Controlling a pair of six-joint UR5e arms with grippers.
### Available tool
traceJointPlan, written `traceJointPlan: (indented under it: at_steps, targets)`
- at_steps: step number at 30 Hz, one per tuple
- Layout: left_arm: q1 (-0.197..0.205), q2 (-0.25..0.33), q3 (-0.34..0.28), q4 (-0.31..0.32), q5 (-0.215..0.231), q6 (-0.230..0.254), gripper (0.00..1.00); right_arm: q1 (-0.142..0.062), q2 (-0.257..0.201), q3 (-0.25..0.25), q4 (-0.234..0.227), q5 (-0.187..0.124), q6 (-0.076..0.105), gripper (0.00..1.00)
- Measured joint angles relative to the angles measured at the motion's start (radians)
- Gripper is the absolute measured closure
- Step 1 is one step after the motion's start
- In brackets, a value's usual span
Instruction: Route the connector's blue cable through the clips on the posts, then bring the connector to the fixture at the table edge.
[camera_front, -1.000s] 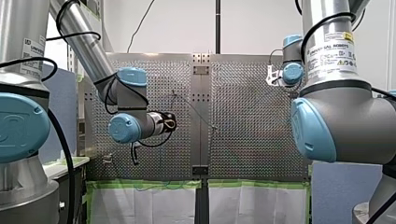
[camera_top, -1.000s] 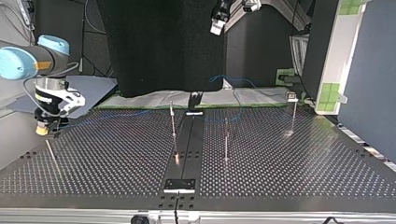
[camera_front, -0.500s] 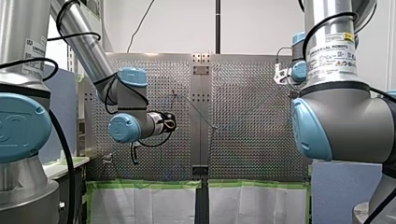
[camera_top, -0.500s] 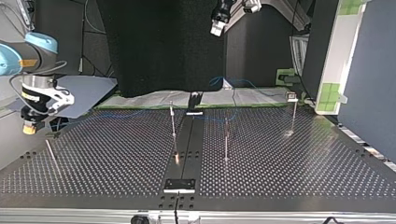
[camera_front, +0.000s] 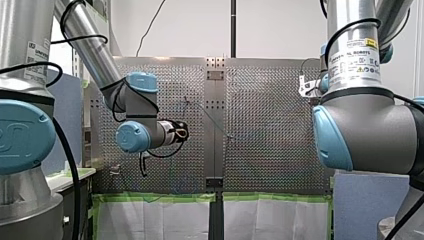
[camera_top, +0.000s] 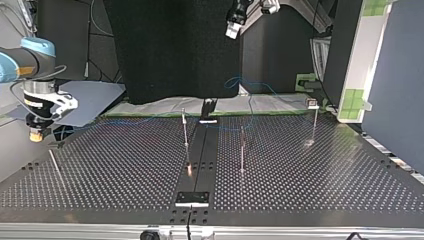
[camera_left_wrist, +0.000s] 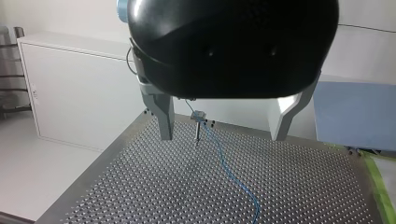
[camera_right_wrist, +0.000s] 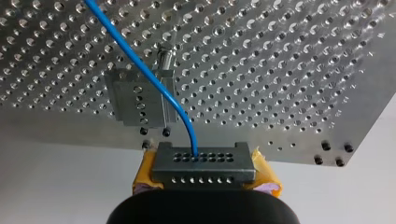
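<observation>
Clamping connector (camera_right_wrist: 204, 163), right gripper (camera_top: 35, 134) points down (fixture (camera_right_wrist: 140, 100) ahead).

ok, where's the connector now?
In the right wrist view, the connector is clamped in my right tool between yellow pads, beyond the table edge, apart from the fixture.

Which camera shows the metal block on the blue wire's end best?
The right wrist view: the connector sits large, clamped in my right gripper, blue cable plugged in. The top view shows it too small to make out; the others don't show it.
</observation>
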Motion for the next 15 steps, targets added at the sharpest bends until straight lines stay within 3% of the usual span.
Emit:
traceJointPlan:
  at_steps: [5, 10, 15]
  targets:
    - [0.001, 0.0, 0.0, -0.007, 0.0, 0.009, 0.0, -0.011, 0.014, -0.011, 0.002, -0.042, -0.01, 1.0]
    - [0.004, 0.0, 0.001, -0.016, 0.005, 0.013, 0.0, -0.016, 0.036, -0.015, -0.006, -0.089, -0.032, 1.0]
    - [0.01, 0.0, 0.002, -0.022, 0.009, 0.014, 0.0, -0.021, 0.051, -0.016, -0.014, -0.127, -0.038, 1.0]
